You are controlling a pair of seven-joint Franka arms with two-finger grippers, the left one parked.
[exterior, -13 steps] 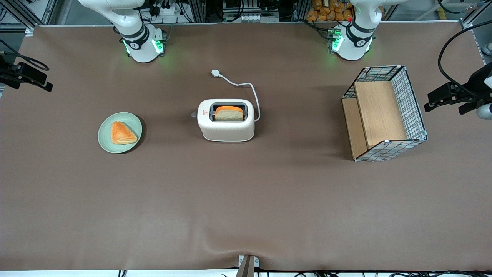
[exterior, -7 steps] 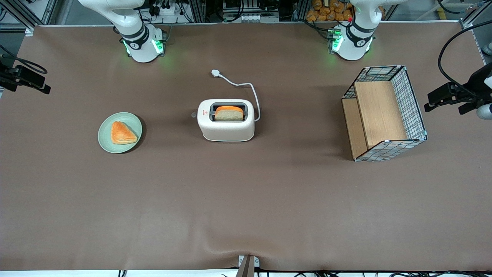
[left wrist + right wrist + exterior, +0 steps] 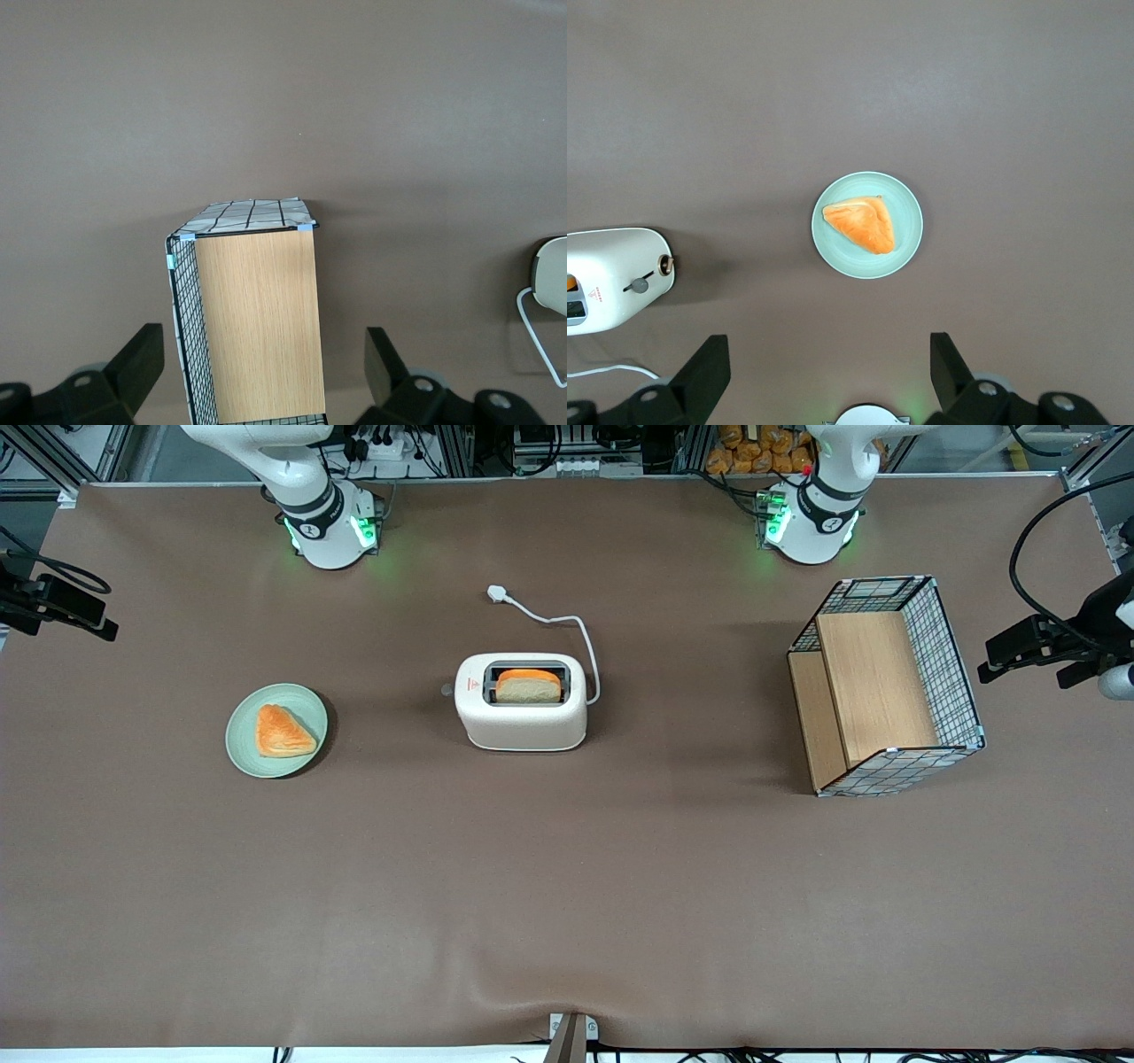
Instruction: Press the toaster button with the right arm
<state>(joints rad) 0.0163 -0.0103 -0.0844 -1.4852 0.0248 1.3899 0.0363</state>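
Note:
The white toaster (image 3: pixel 521 717) stands mid-table with a slice of toast (image 3: pixel 528 685) in its dark slot. Its small grey button (image 3: pixel 446 689) sticks out of the narrow end that faces the working arm's end of the table. The toaster (image 3: pixel 611 279) and the button (image 3: pixel 667 263) also show in the right wrist view. My right gripper (image 3: pixel 89 615) hangs high above the working arm's end of the table, far from the toaster. In the right wrist view the gripper (image 3: pixel 828 341) is open and empty, looking straight down.
A pale green plate (image 3: pixel 248 757) with a triangular pastry (image 3: pixel 282 732) lies between the gripper and the toaster, below the wrist camera (image 3: pixel 906 252). The toaster's white cord (image 3: pixel 567 624) trails toward the arm bases. A wire-and-wood basket (image 3: pixel 886 686) stands toward the parked arm's end.
My right gripper has barely moved. The toaster, plate and basket have not moved.

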